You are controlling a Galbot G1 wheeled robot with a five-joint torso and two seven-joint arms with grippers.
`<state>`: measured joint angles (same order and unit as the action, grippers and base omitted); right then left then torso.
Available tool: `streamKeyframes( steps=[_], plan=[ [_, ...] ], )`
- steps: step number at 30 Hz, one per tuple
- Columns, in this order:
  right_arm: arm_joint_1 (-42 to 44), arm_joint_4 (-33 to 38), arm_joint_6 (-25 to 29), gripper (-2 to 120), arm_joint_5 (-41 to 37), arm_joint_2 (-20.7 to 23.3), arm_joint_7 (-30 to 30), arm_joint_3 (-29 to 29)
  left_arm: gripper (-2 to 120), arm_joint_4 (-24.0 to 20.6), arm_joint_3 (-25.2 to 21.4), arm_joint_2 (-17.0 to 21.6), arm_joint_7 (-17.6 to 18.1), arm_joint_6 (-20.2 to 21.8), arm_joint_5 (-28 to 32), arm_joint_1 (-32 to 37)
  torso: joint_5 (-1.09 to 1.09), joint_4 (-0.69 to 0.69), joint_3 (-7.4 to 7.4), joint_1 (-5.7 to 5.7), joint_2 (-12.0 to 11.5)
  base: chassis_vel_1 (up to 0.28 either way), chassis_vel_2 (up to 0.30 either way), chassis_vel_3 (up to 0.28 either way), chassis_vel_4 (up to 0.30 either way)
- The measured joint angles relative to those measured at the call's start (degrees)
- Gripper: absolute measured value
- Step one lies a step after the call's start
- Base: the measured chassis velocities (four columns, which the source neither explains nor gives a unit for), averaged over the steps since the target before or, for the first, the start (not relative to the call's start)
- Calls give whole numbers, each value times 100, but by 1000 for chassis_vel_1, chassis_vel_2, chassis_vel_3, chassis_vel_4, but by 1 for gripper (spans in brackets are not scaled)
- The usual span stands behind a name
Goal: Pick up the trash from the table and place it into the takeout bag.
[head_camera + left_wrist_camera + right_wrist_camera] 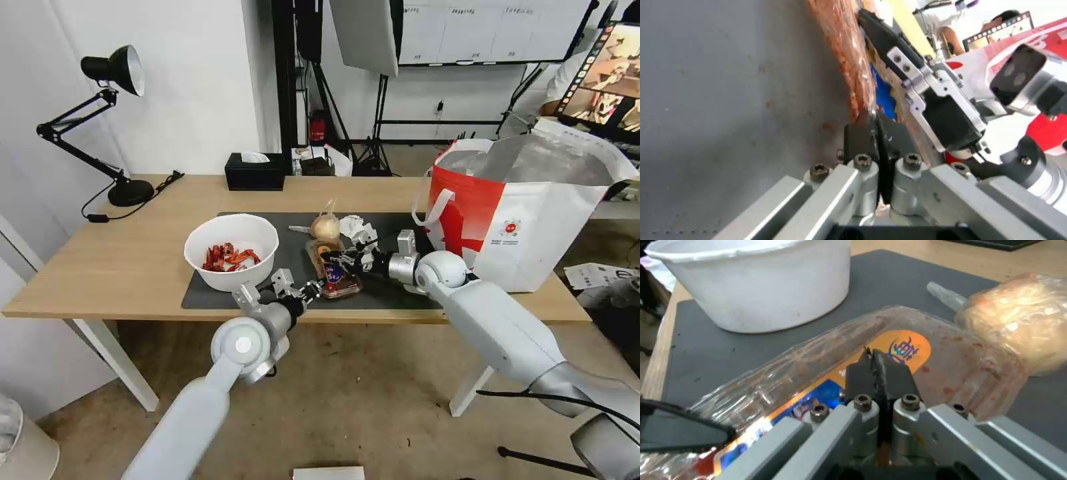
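step: we pinch the tray (335,270) with both grippers, left gripper (313,288) at 7 o'clock, right gripper (346,259) at 2 | next: the right gripper lets go, the left alone holds the tray

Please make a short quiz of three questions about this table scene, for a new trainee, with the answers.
1. True or false: both grippers are shut on the tray.
2. Which item lies on the mat closest to the bag? A) bowl B) napkin C) lamp
3. Fill in: the red shell scraps are in the white ____.

Key
1. True: the left gripper pinches the tray's near edge, and the right gripper pinches it from the bag side; both pairs of jaws are closed on plastic.
2. B, the napkin.
3. bowl.
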<state>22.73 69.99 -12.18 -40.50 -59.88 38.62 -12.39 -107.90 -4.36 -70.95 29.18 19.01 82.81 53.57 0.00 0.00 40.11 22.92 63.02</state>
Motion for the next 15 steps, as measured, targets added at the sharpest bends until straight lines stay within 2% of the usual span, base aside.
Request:
streamKeyframes(
  steps=[6,7,8,9,10,11,14,15],
  plan=[
    [237,395,245,0,-307,155,-304,243,0,-113,7,2,-35,-73,-186,2,1,1,0,0,0,0,0,0,0],
    [342,597,314,10,-471,222,-445,373,0,-161,6,17,-49,-101,-260,-7,0,1,0,1,0,0,0,0,0],
    [342,597,314,10,-471,222,-445,373,0,-161,6,17,-49,-101,-260,-7,0,1,0,1,0,0,0,0,0],
    [451,794,375,15,-628,282,-578,482,0,-197,5,37,-75,-118,-333,-16,-1,0,0,0,0,0,0,0,0],
    [710,1227,502,22,-943,423,-990,699,0,-276,5,98,-176,-154,-527,-42,-1,1,0,0,0,0,0,0,0],
    [710,1227,502,22,-943,423,-990,699,0,-276,5,98,-176,-154,-527,-42,-1,1,0,0,0,0,0,0,0],
    [2025,2809,752,36,-1387,910,-2716,1601,0,-446,10,300,-330,-281,-953,-313,1,0,-1,0,1,0,0,0,0],
    [2025,2809,752,36,-1387,910,-2716,1601,0,-446,10,300,-330,-281,-953,-313,1,0,-1,0,1,0,0,0,0]
  ],
)
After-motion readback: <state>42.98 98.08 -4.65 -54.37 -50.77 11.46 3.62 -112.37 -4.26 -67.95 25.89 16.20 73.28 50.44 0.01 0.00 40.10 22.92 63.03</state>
